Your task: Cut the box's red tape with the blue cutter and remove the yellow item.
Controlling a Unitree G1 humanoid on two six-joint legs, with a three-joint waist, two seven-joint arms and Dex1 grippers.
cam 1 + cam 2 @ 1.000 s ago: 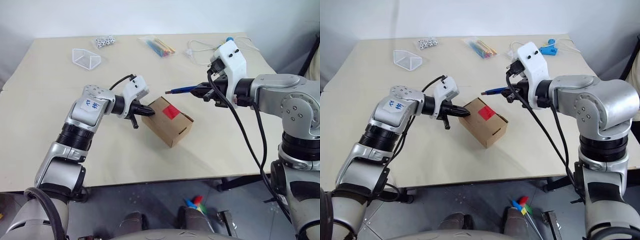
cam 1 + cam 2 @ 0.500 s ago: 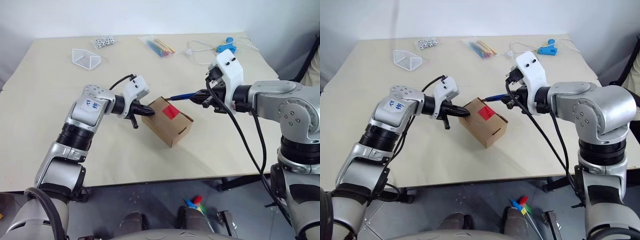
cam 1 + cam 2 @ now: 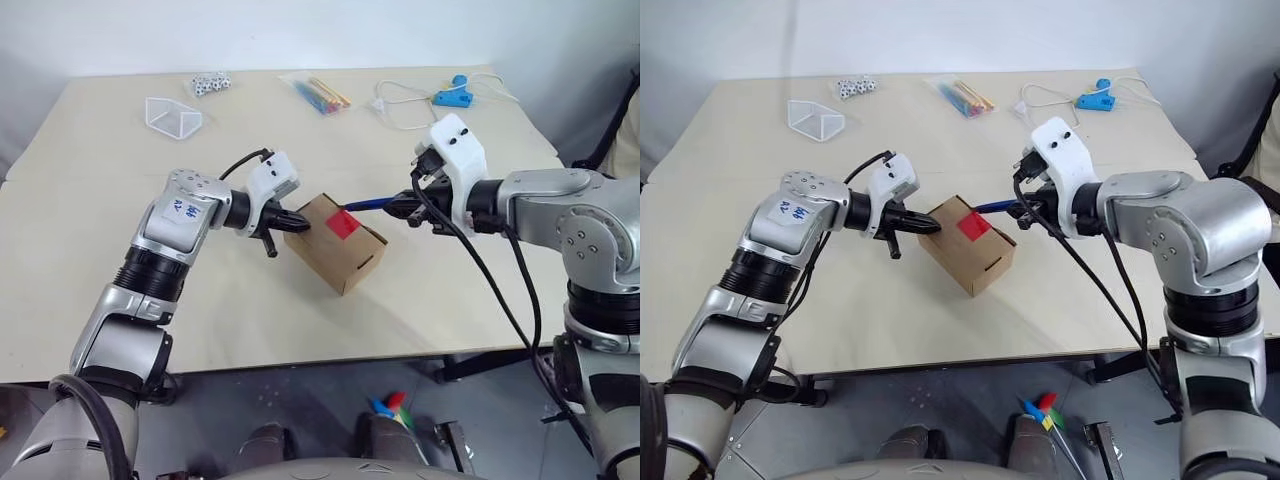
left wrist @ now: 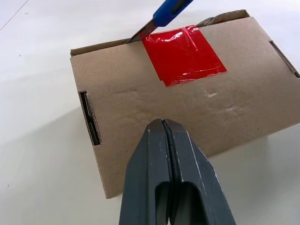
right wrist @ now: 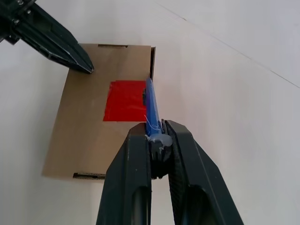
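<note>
While your left gripper [image 3: 298,221], fingers together, braced the light, crushable box [image 3: 335,243], your right gripper's [image 5: 154,140] fingers clamped the slim, stiff blue cutter [image 5: 152,107] at the red tape [image 4: 183,54].

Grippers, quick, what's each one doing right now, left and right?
Left gripper: shut, empty, tips against the box.
Right gripper: shut on the blue cutter, blade at the red tape.

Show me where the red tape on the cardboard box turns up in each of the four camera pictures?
Left eye view: red tape at mid-picture, on the box top.
Right eye view: red tape near the centre.
Left wrist view: upper middle, beyond the shut left gripper.
Right wrist view: left of centre.
Shared landmark: the blue cutter, its tip at the tape's edge.
</note>
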